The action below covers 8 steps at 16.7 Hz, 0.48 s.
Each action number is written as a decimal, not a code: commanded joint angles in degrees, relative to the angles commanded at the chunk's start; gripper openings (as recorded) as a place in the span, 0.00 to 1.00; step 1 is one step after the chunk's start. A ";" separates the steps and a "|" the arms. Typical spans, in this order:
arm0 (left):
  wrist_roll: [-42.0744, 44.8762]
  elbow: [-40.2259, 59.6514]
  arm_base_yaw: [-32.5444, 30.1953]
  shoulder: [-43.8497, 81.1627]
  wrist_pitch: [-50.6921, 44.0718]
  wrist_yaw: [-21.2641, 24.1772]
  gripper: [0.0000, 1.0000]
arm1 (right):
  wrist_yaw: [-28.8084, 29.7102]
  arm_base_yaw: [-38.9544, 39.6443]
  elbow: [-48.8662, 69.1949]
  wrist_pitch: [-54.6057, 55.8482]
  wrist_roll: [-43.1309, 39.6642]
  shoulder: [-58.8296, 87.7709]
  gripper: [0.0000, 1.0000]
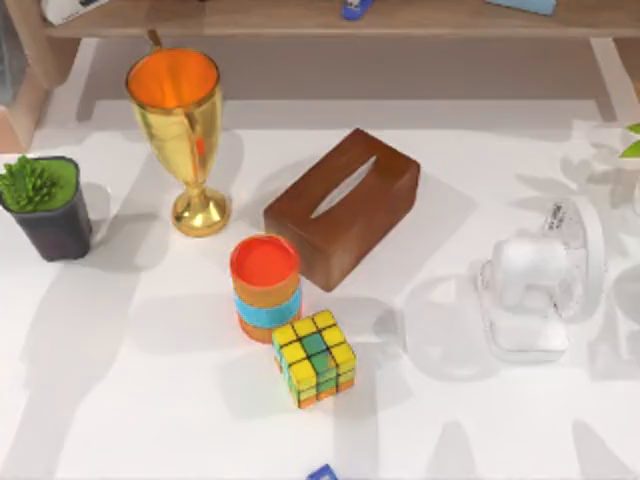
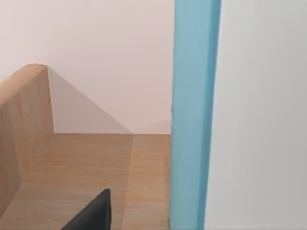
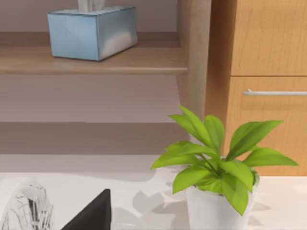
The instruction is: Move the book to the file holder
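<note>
Your left wrist view faces a blue book upright on a wooden shelf. A brown tissue box sits at table centre, with a cube at its six o'clock. You cannot tell either gripper's grasp

Claw fingertips dark — state unclear.

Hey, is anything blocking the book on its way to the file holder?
Nothing visible does. In the left wrist view the blue-spined book is upright at the wooden shelf, with bare boards beside it. I cannot identify the file holder itself.
</note>
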 joint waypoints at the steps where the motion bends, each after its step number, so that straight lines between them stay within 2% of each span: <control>1: 0.00 0.00 0.00 0.00 0.00 0.00 1.00 | 0.00 0.00 0.00 0.00 0.00 0.00 1.00; 2: 0.00 0.00 0.00 0.00 0.00 0.00 1.00 | 0.00 0.00 0.00 0.00 0.00 0.00 1.00; 8: 0.00 0.00 0.00 0.00 0.00 0.00 0.55 | 0.00 0.00 0.00 0.00 0.00 0.00 1.00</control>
